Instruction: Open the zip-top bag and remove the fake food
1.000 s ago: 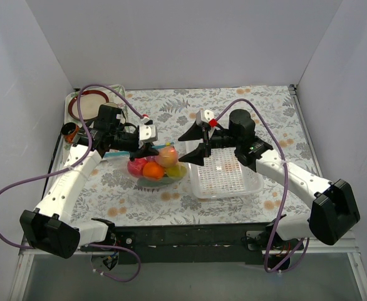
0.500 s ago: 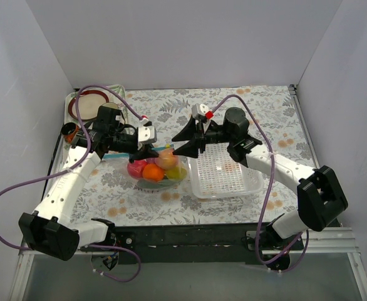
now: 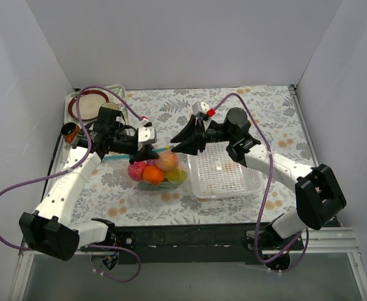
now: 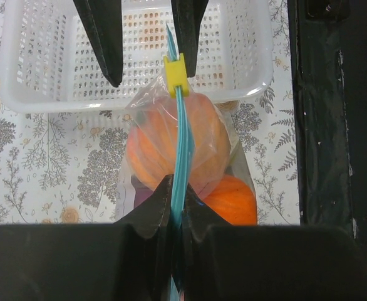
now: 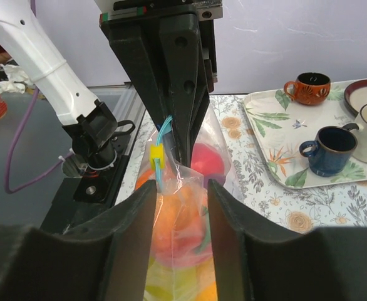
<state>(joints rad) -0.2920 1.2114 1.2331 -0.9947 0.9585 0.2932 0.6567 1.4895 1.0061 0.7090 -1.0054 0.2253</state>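
Zip-top bag (image 3: 161, 168) hangs sealed near the table's middle, just beside the white mesh basket (image 3: 226, 193), which holds nothing I can see. All the fake food (image 3: 152, 172), orange, red, yellow and green, sits inside the bag. My left gripper (image 4: 176, 194) is clamped on the blue zip strip (image 4: 182, 138), holding it upright. My right gripper (image 5: 180, 188) is partly open and closing, fingers either side of the yellow slider (image 5: 156, 153), gripping nothing. By my reading, nothing is done yet: unzipping and unloading both remain.
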